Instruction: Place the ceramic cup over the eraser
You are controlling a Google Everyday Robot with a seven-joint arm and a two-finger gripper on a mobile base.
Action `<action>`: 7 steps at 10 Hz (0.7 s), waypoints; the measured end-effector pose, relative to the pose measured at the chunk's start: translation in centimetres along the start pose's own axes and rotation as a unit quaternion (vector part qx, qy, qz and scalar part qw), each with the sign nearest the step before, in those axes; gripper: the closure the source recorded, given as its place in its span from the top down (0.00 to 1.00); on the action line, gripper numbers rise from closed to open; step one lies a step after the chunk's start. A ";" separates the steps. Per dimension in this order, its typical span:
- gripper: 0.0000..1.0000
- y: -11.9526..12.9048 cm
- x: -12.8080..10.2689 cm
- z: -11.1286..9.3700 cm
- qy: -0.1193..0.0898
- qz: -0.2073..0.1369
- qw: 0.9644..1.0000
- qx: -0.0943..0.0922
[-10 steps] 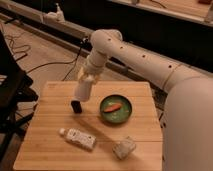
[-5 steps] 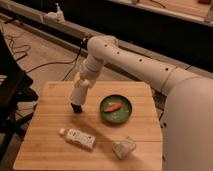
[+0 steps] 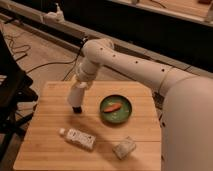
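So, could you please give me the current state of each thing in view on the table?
claw: well above the table's left half, left of the green bowl.
green bowl: upright, an orange item lying inside.
white bottle: lying on its side near the front edge.
grey-beige block: resting on the table, front right of the bottle.
table: wooden, carrying all of these.

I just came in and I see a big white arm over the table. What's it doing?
The robot's arm is reaching down to the wooden table, with its pincer well above the left part of the top. Beside it sits a green bowl with something orange inside. Nearer the front lie a white labelled bottle and a grey-beige block.
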 end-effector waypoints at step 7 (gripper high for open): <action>0.59 0.1 1.3 3.9 0.038 0.002 0.999 0.011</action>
